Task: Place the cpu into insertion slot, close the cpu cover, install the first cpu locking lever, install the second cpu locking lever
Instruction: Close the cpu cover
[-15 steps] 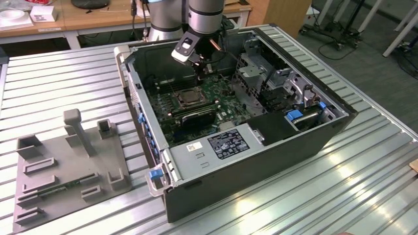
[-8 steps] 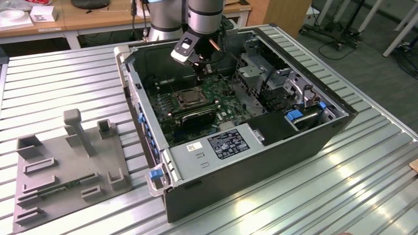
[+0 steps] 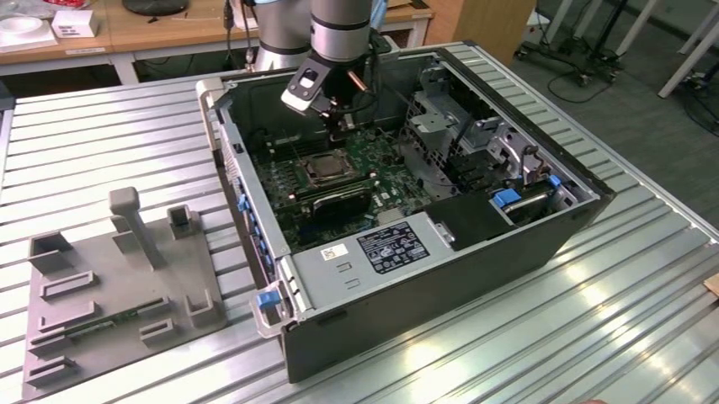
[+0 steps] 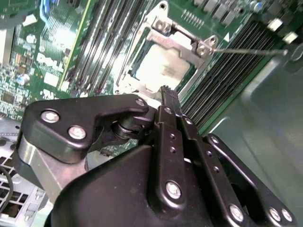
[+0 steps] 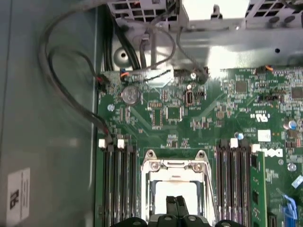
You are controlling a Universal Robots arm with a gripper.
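Exterior view: the gripper hangs inside an open computer case, near the insertion slot.
Second wrist view: it is clenched on nothing, beside the cpu, which sits under the cpu cover; a thin lever rod juts free. First wrist view: memory slots flank the insertion slot; a white label is unreadable.

The open computer case lies on the counter, in the middle of the exterior view. A holder tray lies near the left edge. Inside the case, on the motherboard, the socket sits between two rows of memory slots. The chip lies in the socket, under the cover. My gripper hangs above them.
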